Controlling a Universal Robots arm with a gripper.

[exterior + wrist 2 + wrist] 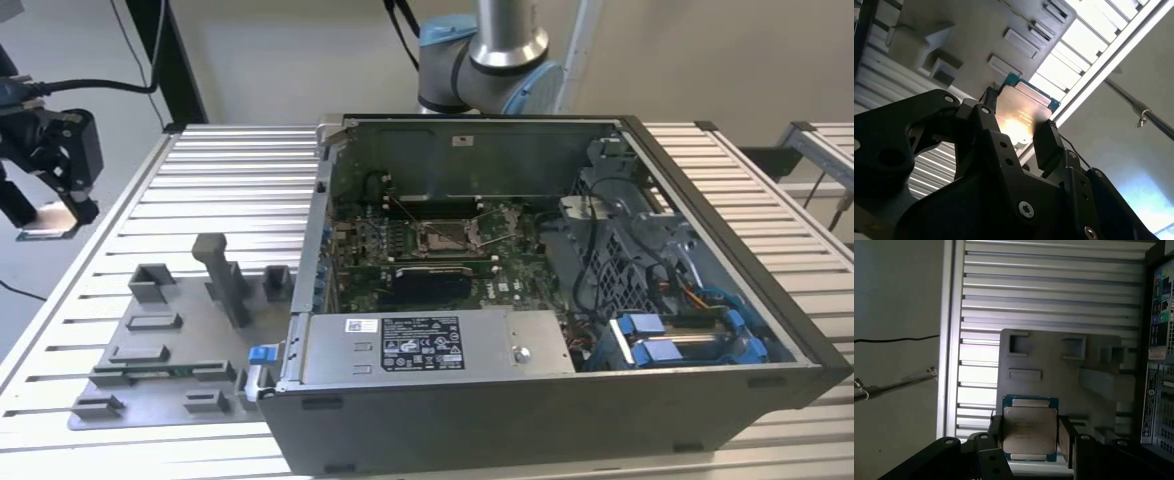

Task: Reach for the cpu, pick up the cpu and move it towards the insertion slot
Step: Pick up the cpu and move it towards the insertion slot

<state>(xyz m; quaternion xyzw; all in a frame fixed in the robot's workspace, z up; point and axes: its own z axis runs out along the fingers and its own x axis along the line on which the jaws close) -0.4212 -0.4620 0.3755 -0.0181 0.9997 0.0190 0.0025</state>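
Black tool (1031,437) grips one cpu (1030,420) between two fingers (1068,437).

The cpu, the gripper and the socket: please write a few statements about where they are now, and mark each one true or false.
1. The gripper holds the cpu between its fingers. True.
2. The cpu sits in the insertion slot. False: it is in the gripper, far from the slot, at the exterior view's left edge.
3. The computer case is open, with the motherboard exposed. True.
4. The cpu lies on the grey fixture plate. False: the gripper holds it clear of the plate.
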